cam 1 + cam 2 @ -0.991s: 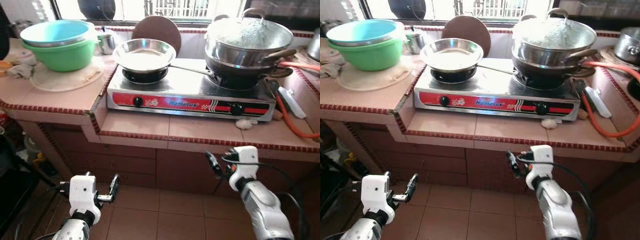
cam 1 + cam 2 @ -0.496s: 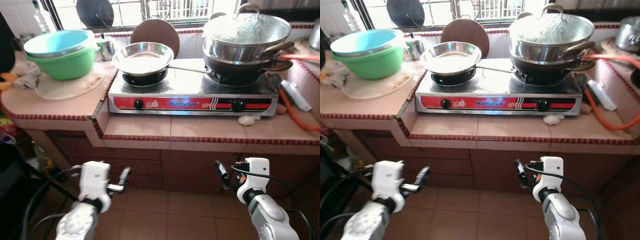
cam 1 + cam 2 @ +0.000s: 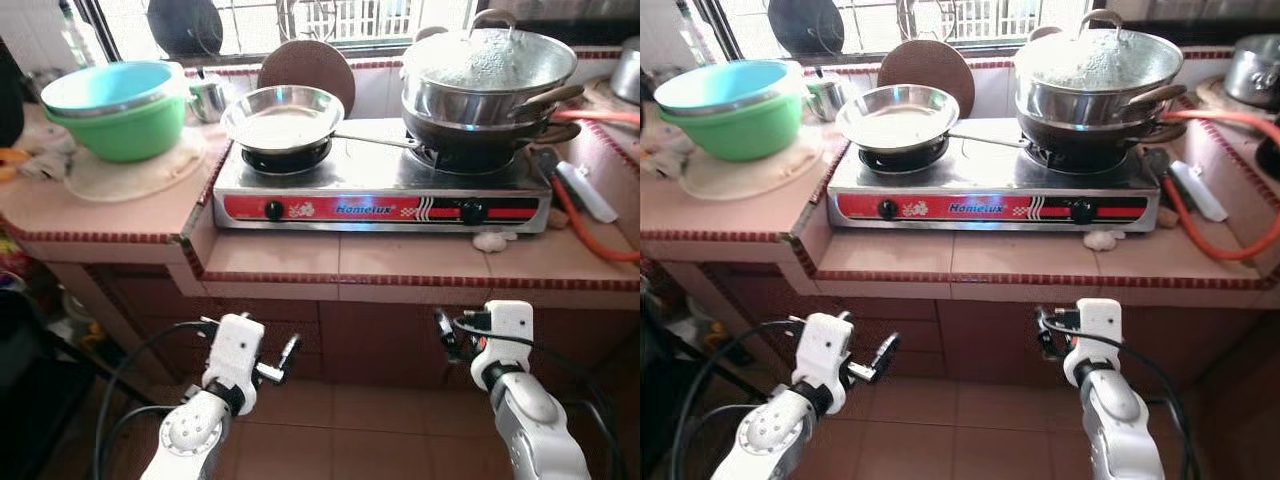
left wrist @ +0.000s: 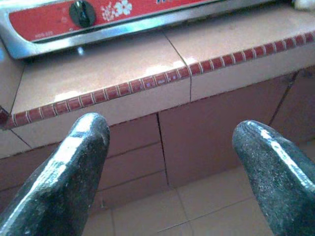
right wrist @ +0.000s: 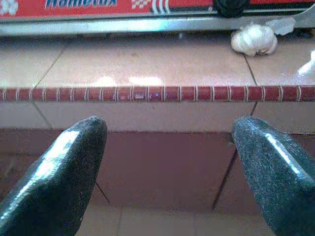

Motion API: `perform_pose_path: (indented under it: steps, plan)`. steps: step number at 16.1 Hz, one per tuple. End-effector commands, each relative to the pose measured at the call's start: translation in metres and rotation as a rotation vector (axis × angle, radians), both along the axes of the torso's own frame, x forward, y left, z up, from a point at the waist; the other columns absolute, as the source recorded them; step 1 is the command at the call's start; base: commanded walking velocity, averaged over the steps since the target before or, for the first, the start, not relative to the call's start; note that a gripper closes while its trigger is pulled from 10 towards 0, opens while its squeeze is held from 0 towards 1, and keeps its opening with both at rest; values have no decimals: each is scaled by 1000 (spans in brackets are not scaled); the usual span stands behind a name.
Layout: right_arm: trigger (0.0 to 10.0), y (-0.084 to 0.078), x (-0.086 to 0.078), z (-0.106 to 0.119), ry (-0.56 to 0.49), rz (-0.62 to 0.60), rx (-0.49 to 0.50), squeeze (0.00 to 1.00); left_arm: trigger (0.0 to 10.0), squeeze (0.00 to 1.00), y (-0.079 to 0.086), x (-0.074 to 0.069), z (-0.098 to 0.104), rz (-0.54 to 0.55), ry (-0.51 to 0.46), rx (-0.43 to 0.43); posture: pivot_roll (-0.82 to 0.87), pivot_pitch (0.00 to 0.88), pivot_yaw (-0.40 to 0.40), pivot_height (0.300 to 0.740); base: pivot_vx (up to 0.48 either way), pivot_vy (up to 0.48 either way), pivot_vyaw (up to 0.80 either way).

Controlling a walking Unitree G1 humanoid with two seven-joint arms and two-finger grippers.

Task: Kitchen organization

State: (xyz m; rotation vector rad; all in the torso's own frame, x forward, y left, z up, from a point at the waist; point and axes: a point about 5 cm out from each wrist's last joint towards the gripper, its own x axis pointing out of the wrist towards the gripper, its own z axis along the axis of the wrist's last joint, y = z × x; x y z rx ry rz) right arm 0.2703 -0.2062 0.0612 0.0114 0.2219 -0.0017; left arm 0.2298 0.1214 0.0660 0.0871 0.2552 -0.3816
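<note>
Left eye view puts the whole worktop above and ahead of both arms, so any coming move is a reach up and forward. To the left on the pink tiled counter [image 3: 120, 205] stands a stack of plastic basins, a blue one nested in a green one [image 3: 120, 105], resting on a pale round mat [image 3: 135, 170]. Just beside it, toward the window, sits a small steel cup [image 3: 208, 92].

On the left burner of the red-fronted steel two-burner gas stove [image 3: 380, 195] lies a shallow steel frying pan [image 3: 282, 112]; its thin handle runs toward the robot's right, ending close to the big pots. A round brown board [image 3: 305, 62] leans upright behind it. On the right burner a large lidded steel pot sits on a dark wok [image 3: 490, 85]. In front of the stove's right knob a small white garlic bulb [image 3: 490, 241] lies on the tile, and an orange gas hose [image 3: 585, 235] curves along the far right.

The left gripper [image 3: 272, 365] hangs below the counter's edge with its fingers [image 4: 74, 162] spread apart and holding nothing, pointed at the counter's edge with the stove's left knob up and to its left. The right gripper [image 3: 452, 335] is likewise low, its fingers [image 5: 59, 162] apart and empty, aimed at the counter lip with the garlic bulb up and slightly to its right.

By my judgement the right arm is nearer the garlic and the pots, the left nearer the pan and basins.
</note>
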Motion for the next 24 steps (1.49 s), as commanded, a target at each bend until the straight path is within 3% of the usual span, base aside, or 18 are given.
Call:
perform_pose_path:
  steps: [1, 2, 3, 5, 9, 13, 17, 21, 24]
  plan:
    - [10000, -2, 2, 2, -15, -20, -5, 0, 10000, 0, 3, 1, -4, 13, 1, 31, -194, 0, 106, 740, 0, 0, 0]
    - [10000, -1, 3, 6, 6, -28, 20, 0, 10000, 0, 5, 4, -4, 32, -22, 38, -207, 0, 105, 740, 0, 0, 0]
    - [10000, 7, 5, 18, -27, 60, -63, 0, 10000, 0, 11, 9, -2, 87, -55, 37, -219, 0, 84, 740, 0, 0, 0]
    - [10000, 16, 5, 25, -62, 111, -49, 0, 10000, 0, 17, 13, -4, 165, -57, 36, -206, 0, 70, 740, 0, 0, 0]
    - [10000, 34, 18, 25, -63, 150, -51, 0, 10000, 0, 11, 11, 0, 175, -82, -18, -140, 0, 26, 740, 0, 0, 0]
    - [10000, 38, 33, 33, -94, 160, -38, 0, 10000, 0, 7, 15, -3, 163, -91, -6, -101, 0, 15, 740, 0, 0, 0]
    - [10000, 55, 48, 33, -111, 206, -23, 0, 10000, 0, 10, 23, 1, 138, -138, 38, -55, 0, 14, 740, 0, 0, 0]
    - [10000, 58, 52, 23, -87, 208, -27, 0, 10000, 0, 4, 26, -3, 128, -125, 31, -52, 0, 13, 740, 0, 0, 0]
    - [10000, 50, 47, 16, -73, 183, -23, 0, 10000, 0, 2, 23, -6, 144, -109, 4, -61, 0, 17, 740, 0, 0, 0]
